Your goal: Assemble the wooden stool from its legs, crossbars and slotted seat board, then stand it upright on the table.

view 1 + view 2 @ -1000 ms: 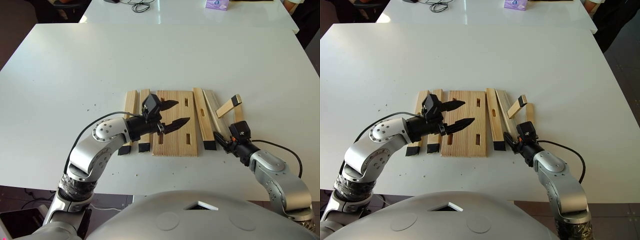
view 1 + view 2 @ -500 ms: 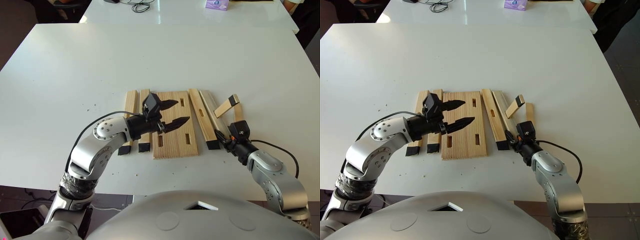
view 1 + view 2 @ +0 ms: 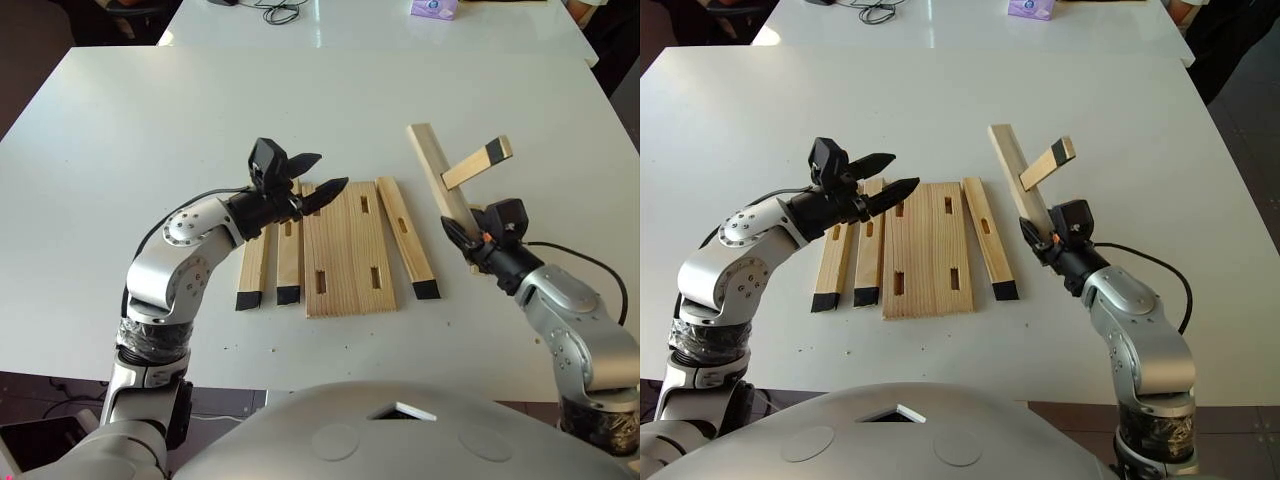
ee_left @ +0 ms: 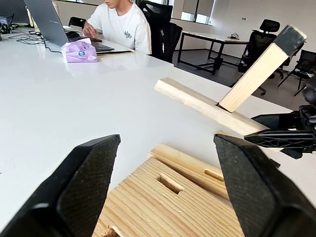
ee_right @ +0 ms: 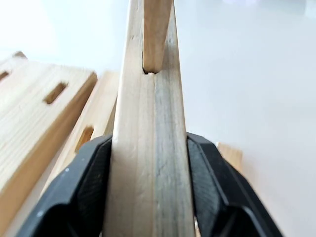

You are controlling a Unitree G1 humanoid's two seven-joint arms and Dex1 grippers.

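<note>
Lifted off the white counter [image 3: 150, 130] since a second ago, the pale wooden leg [image 3: 432, 165] with its black-tipped crossbar [image 3: 478, 163] is hanging tilted in my right end effector [image 3: 468, 238]. My left end effector [image 3: 321, 172] is hovering over the far left corner of the slotted seat board [image 3: 350, 250], which is lying flat. On the left wrist view I'm seeing its fingers [image 4: 84, 192] gaping wide, holding nothing. On the right wrist view, the fingers [image 5: 84, 182] are clamping both sides of the leg.

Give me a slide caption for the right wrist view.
Right gripper clamps a wooden leg with a crossbar set in its slot, seat board lying alongside.
</note>
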